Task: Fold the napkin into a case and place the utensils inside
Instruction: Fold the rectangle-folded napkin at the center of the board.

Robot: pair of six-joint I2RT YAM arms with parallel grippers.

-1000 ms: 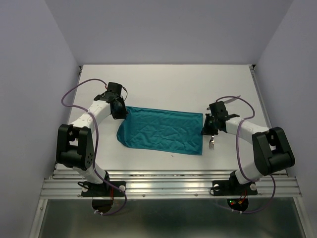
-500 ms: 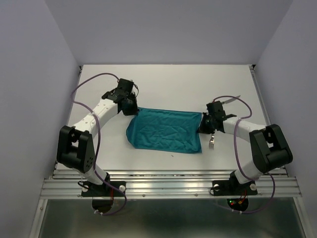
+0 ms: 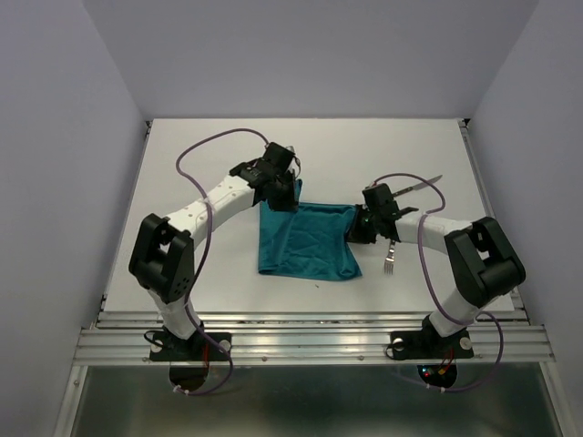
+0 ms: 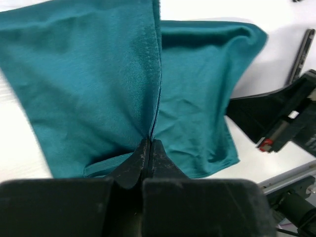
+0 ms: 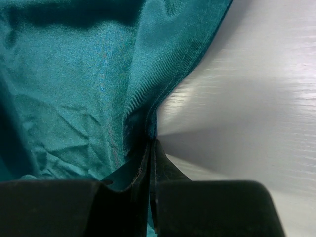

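The teal napkin [image 3: 310, 241] lies near the middle of the white table [image 3: 219, 273], partly doubled over itself. It is nearly as deep as it is wide, so no long axis stands out. Its near edge runs left to right and slants slightly nearer toward the right side.

The left gripper [image 3: 281, 193] is at the napkin's far left corner with its jaws clenched on the cloth. The left wrist view shows a hemmed edge rising straight out from between the pressed fingertips. One fold of cloth hangs to the left of that edge, and the rest spreads flat to its right.

The right gripper [image 3: 358, 229] is at the napkin's right edge, clamped on the cloth as well. In the right wrist view the fabric is pinched into a tight crease between the closed fingers, with bare table just to the right of it.

The silver fork [image 3: 389, 261] lies on the table just right of the napkin and apart from it. Its long axis runs far to near, with the tines pointing toward the near edge.

The knife [image 3: 430, 180] lies farther right, beyond the napkin's far right corner. It is angled, with its silver blade pointing right and away and its dark handle toward the napkin.
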